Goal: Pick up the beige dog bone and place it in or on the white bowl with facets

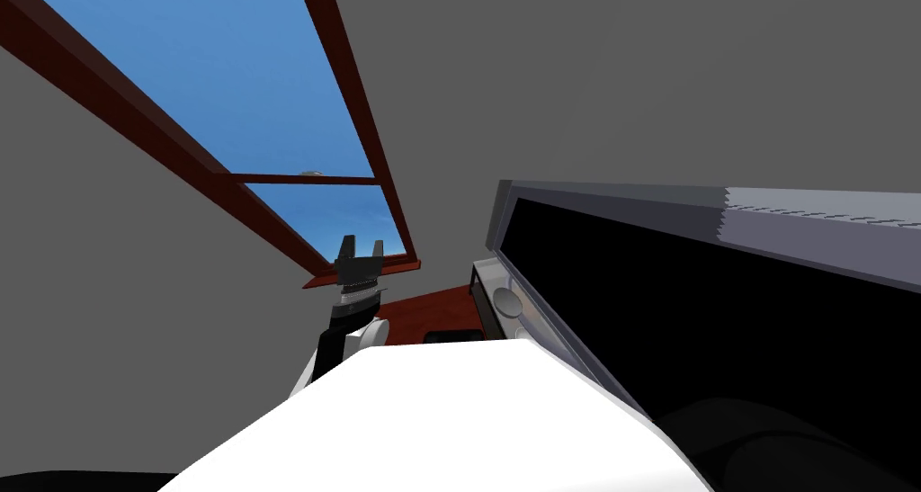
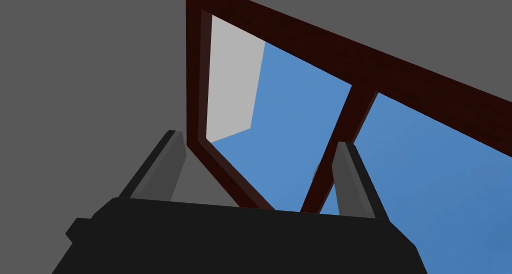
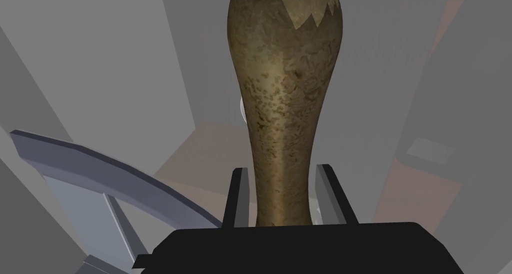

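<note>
One mottled beige-brown dog bone is being held by the right gripper. Its narrow shaft is being pressed between the two fingers, which are standing only the shaft's width apart. The bone's broad end is projecting well beyond the fingertips. One curved blue-grey bar is being shown beside and beyond that gripper, apart from the bone. The left gripper is being held raised, its two fingers being spread wide, with nothing being gripped between them.

Head, left-wrist views: shared window
</note>
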{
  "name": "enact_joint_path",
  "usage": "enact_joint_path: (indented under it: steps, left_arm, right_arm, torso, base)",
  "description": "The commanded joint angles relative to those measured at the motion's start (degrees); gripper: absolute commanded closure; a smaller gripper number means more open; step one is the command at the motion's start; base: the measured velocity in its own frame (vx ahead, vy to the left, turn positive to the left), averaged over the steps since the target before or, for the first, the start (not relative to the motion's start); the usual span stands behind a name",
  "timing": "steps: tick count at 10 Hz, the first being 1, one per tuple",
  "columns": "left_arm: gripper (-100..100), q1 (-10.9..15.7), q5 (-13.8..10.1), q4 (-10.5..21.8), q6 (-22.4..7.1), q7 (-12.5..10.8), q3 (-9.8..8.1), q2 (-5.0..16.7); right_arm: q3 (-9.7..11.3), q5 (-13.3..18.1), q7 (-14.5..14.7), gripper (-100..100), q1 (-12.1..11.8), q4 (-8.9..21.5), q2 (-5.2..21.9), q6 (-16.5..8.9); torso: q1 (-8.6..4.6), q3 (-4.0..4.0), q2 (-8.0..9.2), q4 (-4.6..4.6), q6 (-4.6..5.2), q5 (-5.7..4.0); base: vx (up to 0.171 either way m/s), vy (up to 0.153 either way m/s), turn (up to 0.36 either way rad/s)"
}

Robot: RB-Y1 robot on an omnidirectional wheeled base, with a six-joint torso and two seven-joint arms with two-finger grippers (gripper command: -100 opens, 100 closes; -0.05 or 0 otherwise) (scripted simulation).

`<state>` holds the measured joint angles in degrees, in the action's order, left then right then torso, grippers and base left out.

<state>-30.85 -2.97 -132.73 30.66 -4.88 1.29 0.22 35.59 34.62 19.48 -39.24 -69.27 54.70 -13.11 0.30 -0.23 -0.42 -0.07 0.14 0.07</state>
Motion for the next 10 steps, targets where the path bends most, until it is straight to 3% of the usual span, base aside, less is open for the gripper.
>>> enact_joint_path:
  steps: [1, 2, 3, 4, 5, 10]
  left_arm:
    - [0, 0.0, 0.0, 0.0, 0.0, 0.0, 0.00, 0.0]
    - [0, 0.0, 0.0, 0.0, 0.0, 0.0, 0.00, 0.0]
    - [0, 0.0, 0.0, 0.0, 0.0, 0.0, 0.00, 0.0]
    - [0, 0.0, 0.0, 0.0, 0.0, 0.0, 0.00, 0.0]
    - [0, 0.0, 0.0, 0.0, 0.0, 0.0, 0.00, 0.0]
    - [0, 0.0, 0.0, 0.0, 0.0, 0.0, 0.00, 0.0]
  right_arm:
    - [-0.1, 0.0, -0.5, 100, -1.2, -1.7, 1.7, 0.1]
    - [-0.2, -0.1, -0.9, 100, -2.2, -3.3, 3.2, 0.0]
    - [0.0, 0.0, -0.5, 100, -1.5, -2.2, 2.1, -0.1]
    - [0.0, 0.0, -0.6, 0, -1.6, -2.3, 2.2, 0.0]
    - [-0.9, 0.0, -1.0, 100, -1.3, -1.5, 4.0, 1.1]
    - [-2.8, 0.1, -1.9, 100, -0.4, 0.6, 8.5, 4.9]
  torso:
    - [0.00, 0.00, 0.00, 0.00, 0.00, 0.00]
    - [0.07, -0.02, -0.04, -0.01, 0.01, 0.02]
    - [0.08, -0.03, -0.05, -0.01, 0.02, 0.04]
    - [0.02, 0.00, -0.01, 0.02, -0.04, 0.02]
    - [-0.04, 0.02, 0.03, 0.03, -0.04, 0.01]
    - [0.85, -0.33, -0.65, -0.04, -0.27, 0.36]
  base:
    - [0.038, 0.038, -0.123]
    - [0.038, 0.037, -0.121]
    - [0.016, 0.016, -0.030]
    - [0.000, 0.000, 0.000]
    - [0.062, 0.081, 0.010]
    - [0.129, 0.164, -0.013]
